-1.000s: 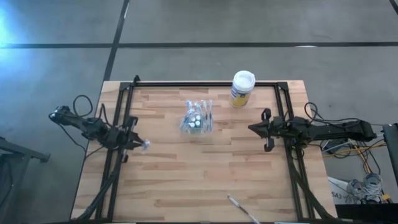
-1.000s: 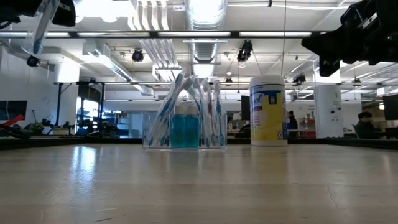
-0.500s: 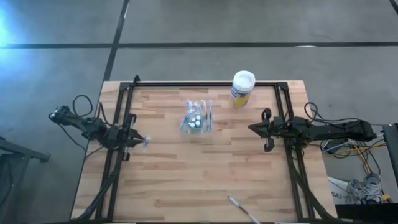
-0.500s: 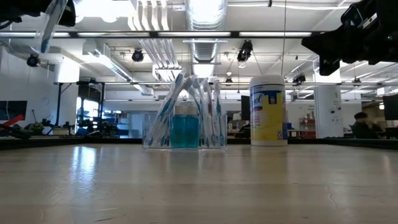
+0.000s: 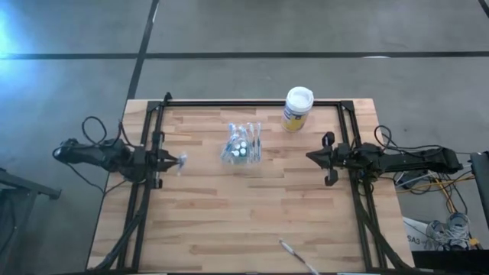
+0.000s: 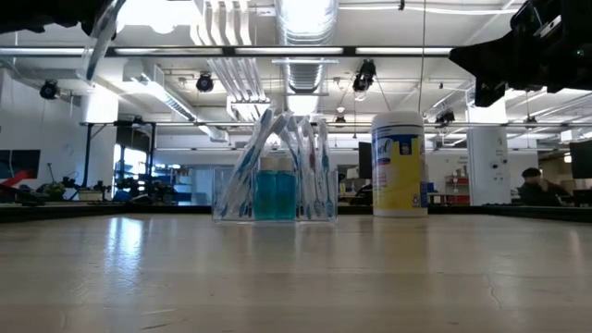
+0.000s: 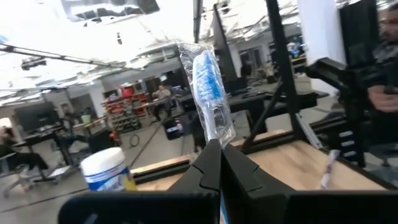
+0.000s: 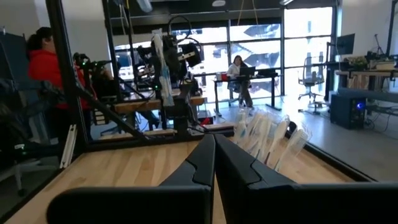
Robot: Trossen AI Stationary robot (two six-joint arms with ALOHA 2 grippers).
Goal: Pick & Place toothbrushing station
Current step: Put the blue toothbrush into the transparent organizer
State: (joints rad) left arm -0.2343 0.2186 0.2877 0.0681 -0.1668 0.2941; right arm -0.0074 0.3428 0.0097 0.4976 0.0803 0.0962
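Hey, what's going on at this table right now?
The left claw is shut on a wrapped toothbrush, holding it in the air at the table's left side. The clear holder with the other toothbrushes stands mid-table, with a white-lidded canister behind it toward the right. The right claw is shut and empty, waiting at the right side. Another wrapped toothbrush lies near the front edge.

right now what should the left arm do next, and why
Probably carry it toward the clear holder mid-table: the left gripper is shut on a wrapped toothbrush at the table's left edge, well short of it. The right gripper waits, shut, at the right edge.
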